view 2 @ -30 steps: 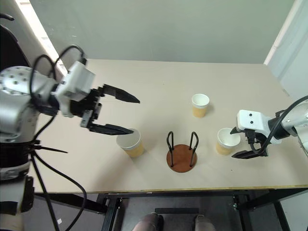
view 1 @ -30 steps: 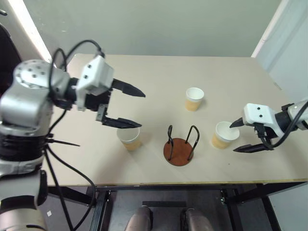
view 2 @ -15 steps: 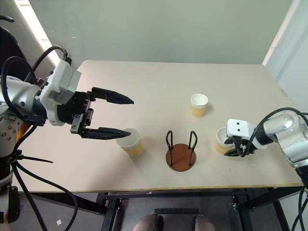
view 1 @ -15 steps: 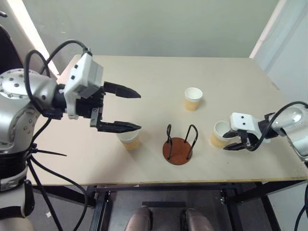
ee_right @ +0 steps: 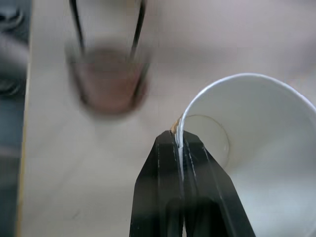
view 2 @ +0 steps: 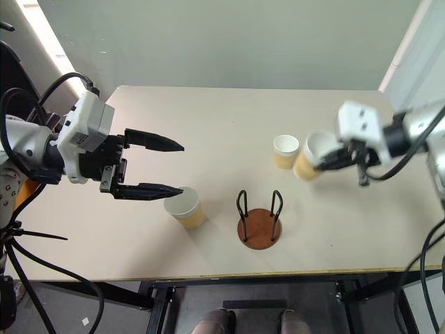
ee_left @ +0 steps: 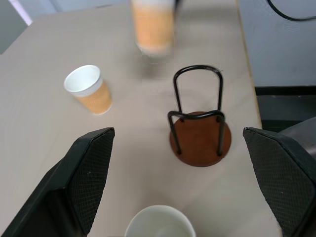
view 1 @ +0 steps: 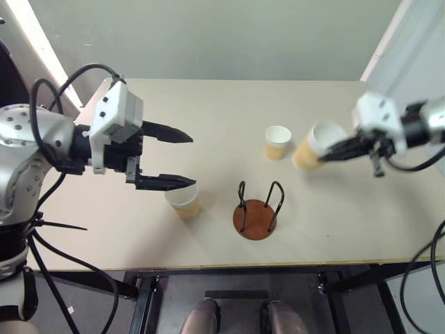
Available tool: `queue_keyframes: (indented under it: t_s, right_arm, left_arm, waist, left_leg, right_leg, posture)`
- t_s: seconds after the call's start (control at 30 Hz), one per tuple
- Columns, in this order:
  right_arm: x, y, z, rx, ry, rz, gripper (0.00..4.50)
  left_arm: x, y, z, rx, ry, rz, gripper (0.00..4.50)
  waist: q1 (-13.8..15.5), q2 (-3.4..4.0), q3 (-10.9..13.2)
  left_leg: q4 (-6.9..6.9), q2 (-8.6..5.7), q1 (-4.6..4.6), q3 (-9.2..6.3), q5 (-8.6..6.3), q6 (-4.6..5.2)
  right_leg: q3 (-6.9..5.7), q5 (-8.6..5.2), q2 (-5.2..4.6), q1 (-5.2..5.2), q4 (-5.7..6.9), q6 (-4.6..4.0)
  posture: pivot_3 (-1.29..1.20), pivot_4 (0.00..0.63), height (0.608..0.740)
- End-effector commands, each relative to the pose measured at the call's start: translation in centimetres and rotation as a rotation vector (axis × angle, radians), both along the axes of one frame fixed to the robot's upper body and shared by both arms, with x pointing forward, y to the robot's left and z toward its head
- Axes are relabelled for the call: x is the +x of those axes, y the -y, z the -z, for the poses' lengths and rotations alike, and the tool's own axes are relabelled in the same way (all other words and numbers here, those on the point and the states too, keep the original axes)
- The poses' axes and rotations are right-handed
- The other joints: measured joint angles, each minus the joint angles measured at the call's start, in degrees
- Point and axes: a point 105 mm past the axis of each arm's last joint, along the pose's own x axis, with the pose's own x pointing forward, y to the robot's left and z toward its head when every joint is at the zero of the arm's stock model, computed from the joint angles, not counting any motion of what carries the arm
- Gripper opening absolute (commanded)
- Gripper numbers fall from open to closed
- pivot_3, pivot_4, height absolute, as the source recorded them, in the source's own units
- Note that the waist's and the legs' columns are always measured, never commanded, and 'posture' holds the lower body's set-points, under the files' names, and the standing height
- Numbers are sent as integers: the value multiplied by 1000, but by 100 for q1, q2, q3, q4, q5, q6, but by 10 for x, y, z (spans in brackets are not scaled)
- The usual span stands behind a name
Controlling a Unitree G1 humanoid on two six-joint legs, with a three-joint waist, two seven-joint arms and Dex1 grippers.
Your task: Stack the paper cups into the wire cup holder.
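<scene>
Change since earlier frame: the pale yellow-tan tapered paper cup held by the right gripper is no longer standing on the beige rectangular table; a second ago it was resting to the right of the holder, and it is now seen lifted clear of the surface and carried inward, close beside the far cup.
Right jaws: a second ago the two black fingers were spread on either side of the cup's rim; they are now clenched on the wall of the lifted cup, one finger inside and one outside, as seen in the right wrist view.
Right arm pose: the arm is raised above the table's right side, the gripper aimed toward the robot's left and somewhat downward; the lifted cup is tilted, its white mouth turned toward the gripper.
Left arm pose: little changed; the left gripper is held above the table's left part, pointed toward the robot's right.
Left jaws: released, fingers spread wide, nothing between them.
Near cup: a second yellow-tan paper cup is standing upright just below the left gripper's lower fingertip, left of the holder.
Far cup: a third like cup is standing upright beyond the holder.
Holder: the wire cup holder with reddish-brown round base and black wire loops is standing near the table's front edge, with no cup in it.
</scene>
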Motion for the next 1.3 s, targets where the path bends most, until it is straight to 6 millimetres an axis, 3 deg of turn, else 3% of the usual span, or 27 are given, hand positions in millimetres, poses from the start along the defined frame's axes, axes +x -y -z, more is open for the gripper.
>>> queue_keyframes:
  t_s: [0.03,0.2,0.43,0.67,0.8,0.97,1.17,1.23,1.3]
  right_arm:
    - [-30,-32,-10,31,-43,-218,10]
    - [-50,-55,14,-75,-90,-376,10]
    - [-32,-61,33,-152,-65,-367,10]
    - [-27,-68,41,-204,-24,-417,10]
    - [-23,-69,42,-224,-8,-416,857]
    - [-8,-65,33,-219,33,-361,2583]
    - [59,-45,8,-165,205,-76,4480]
    - [88,-36,15,-211,237,31,4480]
    - [104,-31,25,-269,254,74,4480]
  left_arm:
    - [0,-3,-2,25,27,-14,4500]
    - [0,-3,0,29,24,-13,4500]
    - [0,-4,4,42,21,-30,4500]
    - [-1,-4,5,52,23,-35,4500]
    - [-1,-6,5,58,26,-47,4500]
    - [6,-6,4,51,41,-79,4500]
    - [42,-12,2,26,149,-247,4500]
    - [48,-11,4,22,161,-265,4500]
    - [52,-10,6,19,169,-281,4500]
  waist:
    - [-2,-2,-1]
    - [-1,0,1]
    - [-4,0,1]
    - [-11,0,1]
    - [-11,0,1]
    - [-20,0,1]
    - [-18,1,1]
    - [-18,1,1]
    - [-17,1,1]
  left_leg:
    - [-2,7,2,0,-3,-5]
    - [-11,9,-5,-4,18,-42]
    - [-9,11,-4,-6,7,-23]
    - [-9,13,-1,-7,0,-16]
    - [-7,13,-1,-7,0,-16]
    - [-7,15,0,-9,0,-17]
    - [-2,15,3,-17,1,-18]
    - [-2,16,3,-18,2,-20]
    - [-4,15,4,-20,2,-20]
  right_leg:
    - [-3,-7,5,-1,2,-9]
    - [-7,-22,10,-9,7,-11]
    - [-7,-22,7,-10,14,-13]
    - [-11,-12,8,-11,19,-26]
    - [-11,-11,7,-11,19,-29]
    - [-13,-10,8,-11,19,-30]
    - [-12,1,4,-13,23,-46]
    - [-11,6,4,-15,23,-49]
    - [-11,11,4,-20,25,-49]
  posture:
    - [0,150,740]
    - [0,150,740]
    - [0,150,740]
    - [0,150,740]
    - [0,150,740]
    - [0,150,740]
    - [0,150,740]
    - [0,150,740]
    - [0,150,740]
